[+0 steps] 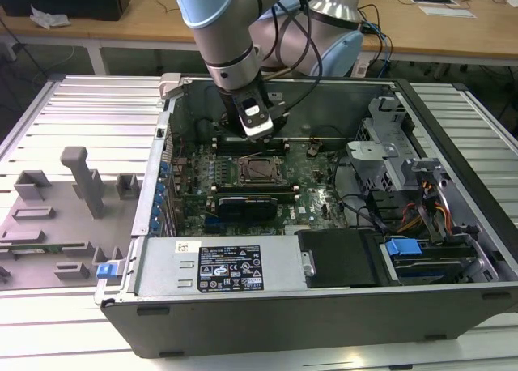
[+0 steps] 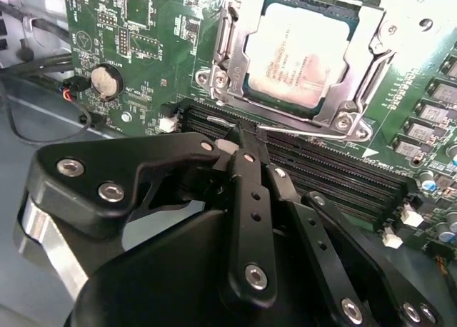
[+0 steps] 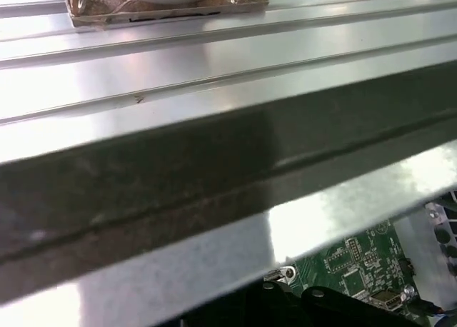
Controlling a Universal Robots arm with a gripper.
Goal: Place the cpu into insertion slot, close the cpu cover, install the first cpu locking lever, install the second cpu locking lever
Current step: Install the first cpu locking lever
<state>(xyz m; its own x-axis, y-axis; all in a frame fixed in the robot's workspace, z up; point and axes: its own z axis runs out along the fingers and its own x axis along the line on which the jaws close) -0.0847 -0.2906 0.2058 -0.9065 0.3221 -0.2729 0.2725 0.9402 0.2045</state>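
Observation:
The cpu (image 2: 300, 52), a silver-grey square chip, lies flat in the insertion slot (image 2: 214, 76) on the green board. The cpu cover (image 2: 363, 71) is folded down around it as a metal frame. A thin silver locking lever (image 2: 307, 131) runs along the socket's edge beside the black memory slots. My gripper (image 2: 241, 133) has its black fingers (image 2: 250, 177) pressed together, the tips right at that lever; whether they pinch it I cannot tell. In the exterior view the gripper (image 1: 260, 133) hangs inside the open computer case just behind the socket (image 1: 259, 170).
Long black memory slots (image 2: 343, 175) lie between the gripper and the socket. A coin battery (image 2: 106, 81) and loose cables sit nearby. The case wall (image 3: 214, 163) stands close. A power supply (image 1: 227, 266), a drive cage (image 1: 388, 152) and a grey fixture tray (image 1: 57, 217) surround the board.

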